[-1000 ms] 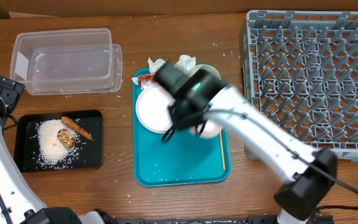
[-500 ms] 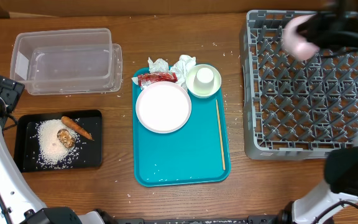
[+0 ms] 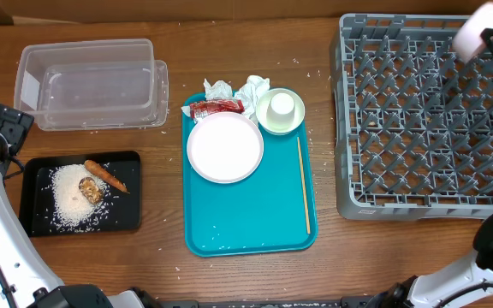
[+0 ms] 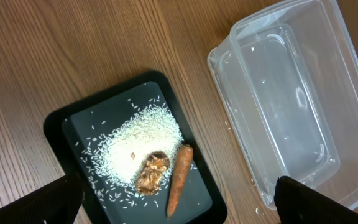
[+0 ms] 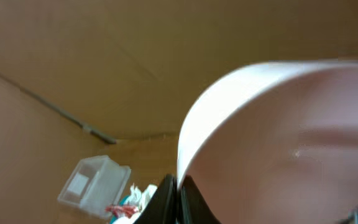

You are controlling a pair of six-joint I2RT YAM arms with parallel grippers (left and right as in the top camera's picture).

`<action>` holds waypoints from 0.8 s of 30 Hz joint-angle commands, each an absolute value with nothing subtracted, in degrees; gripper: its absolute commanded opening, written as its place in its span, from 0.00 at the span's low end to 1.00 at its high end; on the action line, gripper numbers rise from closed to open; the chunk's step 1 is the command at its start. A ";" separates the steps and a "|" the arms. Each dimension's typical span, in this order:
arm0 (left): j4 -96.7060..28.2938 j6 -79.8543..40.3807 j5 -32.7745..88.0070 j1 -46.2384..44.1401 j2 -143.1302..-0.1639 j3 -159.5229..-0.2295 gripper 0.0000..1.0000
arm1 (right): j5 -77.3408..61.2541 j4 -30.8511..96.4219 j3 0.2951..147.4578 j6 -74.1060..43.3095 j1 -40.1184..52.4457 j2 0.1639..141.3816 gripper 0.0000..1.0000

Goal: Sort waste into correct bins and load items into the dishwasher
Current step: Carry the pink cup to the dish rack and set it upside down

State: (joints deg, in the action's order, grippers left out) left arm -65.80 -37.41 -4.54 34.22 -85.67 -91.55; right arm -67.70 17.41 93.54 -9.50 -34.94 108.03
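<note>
Right wrist: right hand pinches bowl rim; overhead only shows bowl blurred above rack.

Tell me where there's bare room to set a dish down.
Free: near half of the teal tray, below the plate, left of the chopstick; the table between black tray and teal tray; the dish rack away from the carried dish in the right gripper. Crowded: the tray's far end, with napkins, wrapper and bowl.

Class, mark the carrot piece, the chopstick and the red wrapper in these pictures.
carrot piece (image 4: 178, 180): left wrist view, mid-length.
chopstick (image 3: 303, 186): overhead view, middle of the stick.
red wrapper (image 3: 216, 108): overhead view, its centre.
</note>
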 commanded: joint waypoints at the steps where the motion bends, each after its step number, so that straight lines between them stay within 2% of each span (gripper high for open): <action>1: -65.80 -38.17 -4.43 34.11 -86.04 -91.50 1.00 | -71.40 9.93 92.27 -18.00 -32.12 110.59 0.04; 10: -65.80 -38.17 -4.43 34.11 -86.04 -91.50 1.00 | -69.12 -12.80 92.29 -34.30 -28.56 123.52 0.04; 22: -65.80 -38.15 -4.43 34.11 -86.04 -91.50 1.00 | -69.06 -8.21 92.29 -34.13 -31.40 125.49 0.04; 23: -65.80 -38.15 -4.43 34.11 -86.04 -91.50 1.00 | -69.08 -8.19 92.29 -34.15 -31.83 125.49 0.06; 24: -65.80 -38.17 -4.43 34.11 -86.04 -91.50 1.00 | -69.10 -8.21 92.29 -34.22 -32.16 125.49 0.13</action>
State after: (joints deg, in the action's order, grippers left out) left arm -65.82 -37.41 -4.51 34.22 -85.67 -91.53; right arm -68.79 -7.94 92.23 -33.95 -30.61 126.06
